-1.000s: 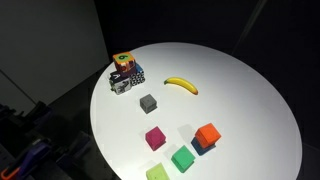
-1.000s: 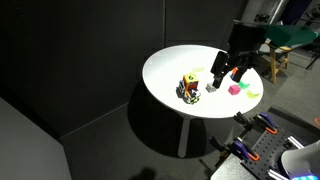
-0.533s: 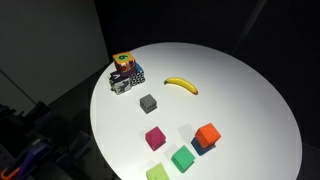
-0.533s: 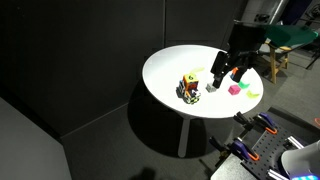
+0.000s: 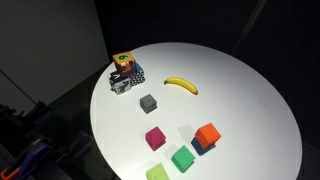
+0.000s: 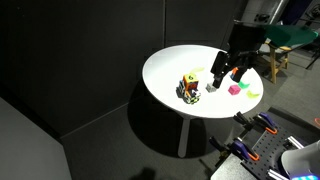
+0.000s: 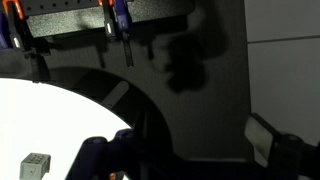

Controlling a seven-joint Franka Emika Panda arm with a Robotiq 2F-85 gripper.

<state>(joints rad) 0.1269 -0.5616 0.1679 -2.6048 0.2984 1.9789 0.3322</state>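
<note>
In an exterior view my gripper (image 6: 228, 72) hangs over the far side of the round white table (image 6: 165, 70), with its fingers spread and nothing between them. It is above the small cubes, near a pink cube (image 6: 234, 88). In the wrist view the gripper (image 7: 185, 150) looks past the table edge; one finger pad (image 7: 262, 138) shows at the right. A grey cube (image 7: 35, 165) lies on the table at the lower left. The gripper is out of view in the exterior view where the grey cube (image 5: 148, 102) lies mid-table.
On the table (image 5: 240, 90) lie a banana (image 5: 181, 85), a multicoloured block toy (image 5: 125, 72), a magenta cube (image 5: 155, 137), a green cube (image 5: 182, 158), an orange cube (image 5: 207, 133) on a blue one, and a yellow-green cube (image 5: 157, 173). Dark curtains surround the table.
</note>
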